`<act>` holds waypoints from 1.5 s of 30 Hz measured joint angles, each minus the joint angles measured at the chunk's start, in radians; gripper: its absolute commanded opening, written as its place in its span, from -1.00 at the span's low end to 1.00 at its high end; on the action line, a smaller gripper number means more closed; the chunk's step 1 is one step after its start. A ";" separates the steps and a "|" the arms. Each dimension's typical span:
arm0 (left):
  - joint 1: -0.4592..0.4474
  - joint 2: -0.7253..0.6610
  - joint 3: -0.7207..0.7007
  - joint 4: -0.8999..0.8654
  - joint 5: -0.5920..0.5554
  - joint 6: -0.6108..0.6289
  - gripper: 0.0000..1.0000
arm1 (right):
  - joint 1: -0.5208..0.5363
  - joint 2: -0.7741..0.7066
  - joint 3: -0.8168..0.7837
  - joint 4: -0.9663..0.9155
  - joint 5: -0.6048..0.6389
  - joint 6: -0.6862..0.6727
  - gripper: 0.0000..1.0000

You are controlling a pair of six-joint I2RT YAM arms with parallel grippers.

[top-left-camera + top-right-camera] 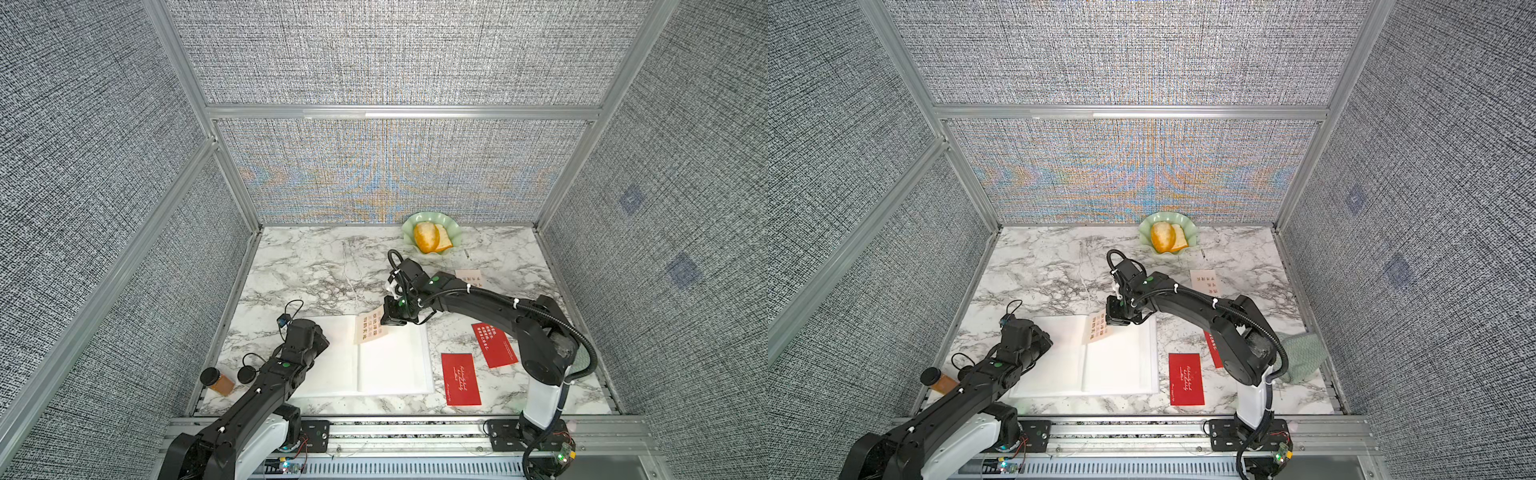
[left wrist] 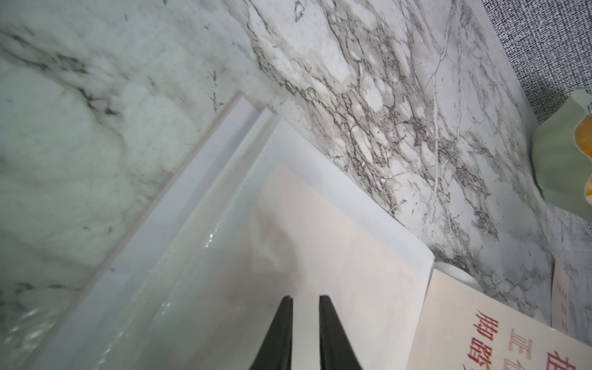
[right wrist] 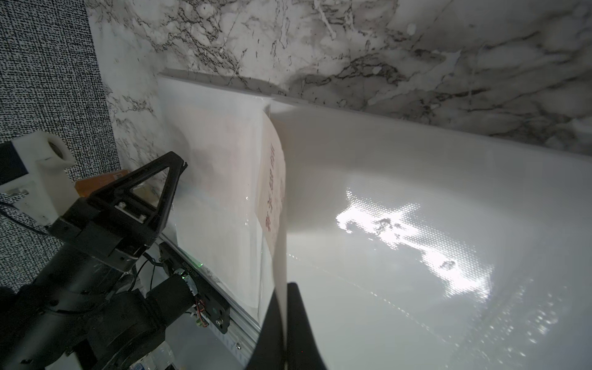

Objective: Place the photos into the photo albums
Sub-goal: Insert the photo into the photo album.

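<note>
Grey woven-fabric walls (image 1: 374, 50) on three sides, aluminium framing (image 1: 399, 112) — white, grey-veined marble tabletop (image 1: 316, 266) below

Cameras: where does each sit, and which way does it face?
Top views: high behind the bases, looking down on table, album, left arm, right arm.
Left wrist: on left arm, looking past left gripper onto album page.
Right wrist: looking past right gripper, shut on a cream photo; left gripper shows.
Shared: both wrist views show album and that photo.
</note>
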 measured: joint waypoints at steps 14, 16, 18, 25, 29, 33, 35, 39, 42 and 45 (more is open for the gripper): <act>0.001 0.002 0.002 -0.002 0.000 0.004 -0.62 | 0.005 0.023 -0.054 0.077 -0.018 0.030 -1.00; 0.001 0.002 0.003 -0.004 0.000 0.006 -0.62 | 0.006 0.031 -0.056 0.092 -0.023 0.030 -1.00; 0.001 0.002 0.005 -0.009 -0.001 0.006 -0.62 | 0.006 0.042 -0.058 0.108 -0.030 0.030 -1.00; 0.001 -0.011 0.011 -0.041 -0.017 0.011 -0.62 | 0.018 0.101 -0.041 0.163 -0.065 0.040 -1.00; 0.002 -0.024 0.016 -0.045 -0.026 0.011 -0.62 | 0.022 0.142 -0.022 0.196 -0.085 0.044 -1.00; 0.002 -0.028 0.021 -0.053 -0.030 0.013 -0.62 | 0.026 0.187 0.016 0.216 -0.101 0.053 -1.00; 0.002 -0.031 0.023 -0.061 -0.032 0.014 -0.62 | 0.033 0.211 0.033 0.233 -0.107 0.058 -1.00; 0.004 -0.036 0.023 -0.079 -0.037 0.014 -0.62 | 0.044 0.245 0.057 0.245 -0.113 0.072 -0.65; 0.005 -0.035 0.023 -0.085 -0.040 0.018 -0.62 | 0.047 0.230 0.043 0.244 -0.108 0.068 -0.55; 0.005 -0.036 0.023 -0.085 -0.041 0.021 -0.61 | 0.039 0.183 -0.002 0.227 -0.092 0.063 -0.53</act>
